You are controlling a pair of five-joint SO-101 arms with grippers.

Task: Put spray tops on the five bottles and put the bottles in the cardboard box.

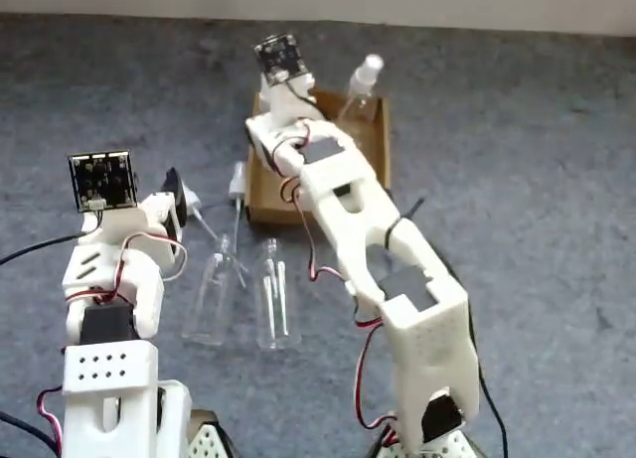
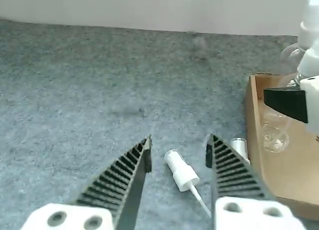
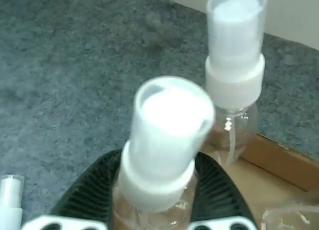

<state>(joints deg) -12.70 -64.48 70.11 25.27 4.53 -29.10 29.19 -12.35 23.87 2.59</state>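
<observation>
The left end effector (image 2: 179,140) hangs spread over a loose spray top (image 2: 180,171) on the tabletop (image 2: 75,80), while the right end effector (image 3: 158,162) pinches a capped bottle (image 3: 167,135) at the cardboard box (image 3: 279,157), beside another capped bottle (image 3: 234,65).

Cardboard box (image 1: 382,145): one. Bottles lacking tops, on desk (image 1: 537,279): two. First bare bottle (image 1: 212,297), second bare bottle (image 1: 276,299). Bottles wearing spray tops: two. Near capped bottle (image 3: 167,135), far capped bottle (image 3: 234,65). Loose spray tops: two. First loose top (image 2: 180,171), second loose top (image 2: 239,147). Pincers: two. Left pincer (image 2: 178,152), right pincer (image 3: 159,172).
</observation>
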